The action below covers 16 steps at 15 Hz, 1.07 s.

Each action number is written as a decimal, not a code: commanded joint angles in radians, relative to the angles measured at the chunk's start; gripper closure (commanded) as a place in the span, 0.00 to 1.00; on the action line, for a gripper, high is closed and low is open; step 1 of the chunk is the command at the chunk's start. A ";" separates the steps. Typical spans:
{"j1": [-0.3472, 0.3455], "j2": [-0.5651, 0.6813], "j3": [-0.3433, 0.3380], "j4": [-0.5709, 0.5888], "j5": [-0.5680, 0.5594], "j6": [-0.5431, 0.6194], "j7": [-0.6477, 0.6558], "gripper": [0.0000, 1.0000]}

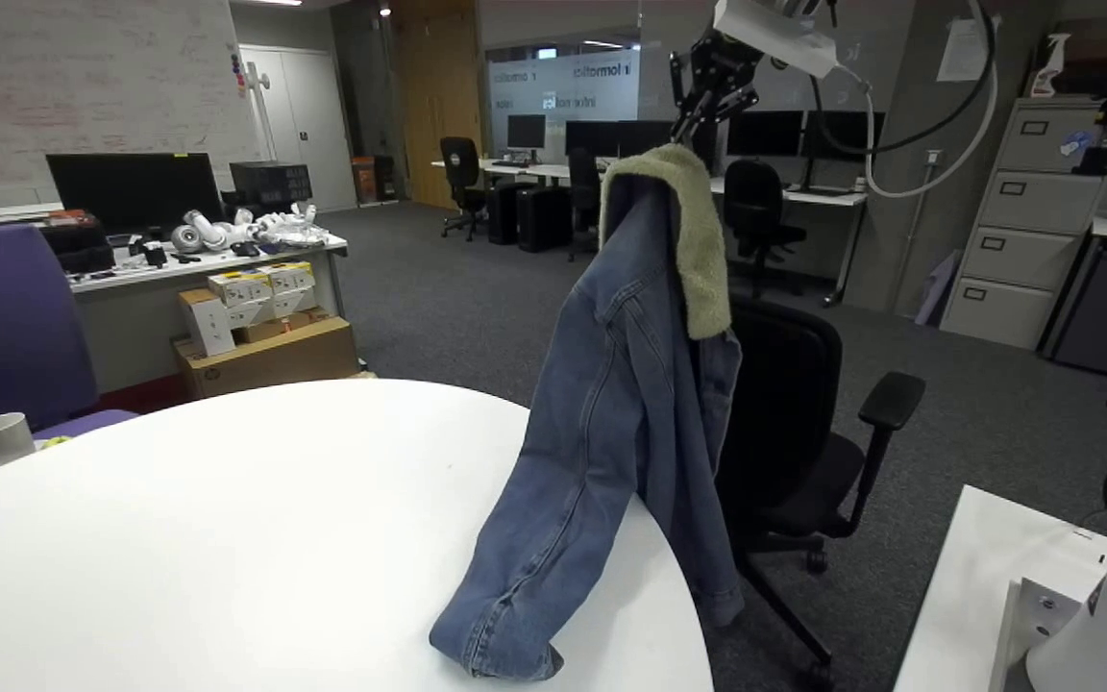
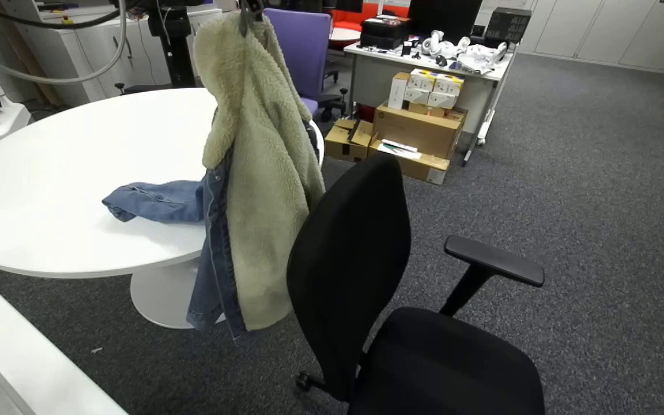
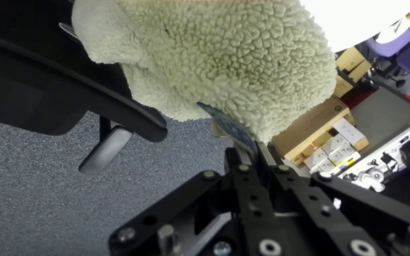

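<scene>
A blue denim jacket with a cream fleece lining and collar hangs from my gripper in both exterior views [image 1: 602,384] [image 2: 274,196]. My gripper [image 3: 256,151] is shut on the jacket [image 3: 240,64] near its collar, with a strip of denim and fleece between the fingertips. In an exterior view the gripper [image 1: 683,135] is above the collar, pointing down. One sleeve lies on the round white table [image 1: 256,538]. The rest of the jacket hangs past the table's edge, between the table and a black office chair [image 2: 355,276]. The jacket hides part of the chair's back in an exterior view.
The black chair's armrest [image 1: 892,401] sticks out beside the jacket. A purple chair [image 1: 6,317] and a white cup [image 1: 4,437] are across the table. A white stand [image 1: 1005,548] carries the robot's base. Cardboard boxes [image 2: 415,129] stand by a cluttered desk.
</scene>
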 commanded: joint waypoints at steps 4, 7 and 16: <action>-0.014 -0.030 -0.009 0.191 0.011 -0.037 -0.013 0.98; -0.006 -0.022 0.009 0.235 0.002 -0.040 -0.013 0.98; -0.053 -0.018 -0.028 0.282 -0.005 -0.057 -0.004 0.98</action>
